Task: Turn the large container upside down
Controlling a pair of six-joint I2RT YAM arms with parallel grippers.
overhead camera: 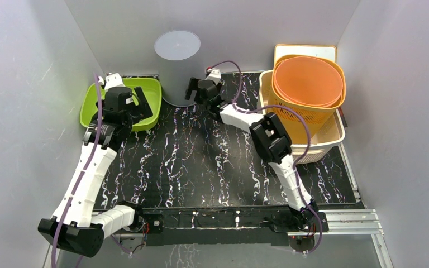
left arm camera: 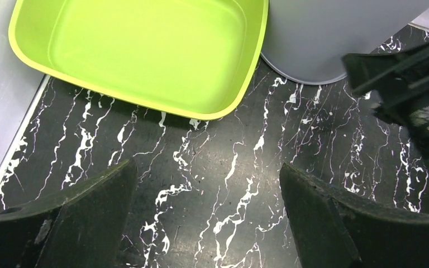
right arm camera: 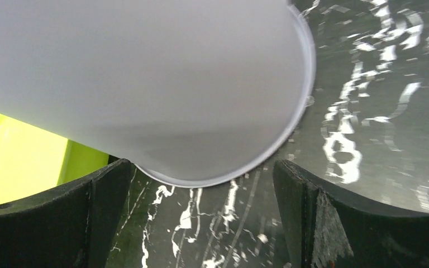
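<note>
Large container [overhead camera: 177, 46] rests rim-down on table [overhead camera: 201, 162]; treat flip as apparently done. Your left gripper [left arm camera: 208, 176] and right gripper [right arm camera: 201, 174] flank it, jaws apart, empty.

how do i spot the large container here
At the back edge of the black marbled table, between the lime green plastic tub and the orange plastic basket, stands a tall pale grey plastic container. It alone is grey and cylindrical.

The container [right arm camera: 145, 78] is smooth, matt, pale grey plastic. The tub [left arm camera: 145, 50], at upper left, is glossy lime plastic. The table [overhead camera: 201, 162] has a black marbled face with a faint sheen. The fingers [left arm camera: 84, 218], in the lower corners, are matt, grainy black. The basket [overhead camera: 307, 114], at upper right, is perforated orange plastic.
</note>
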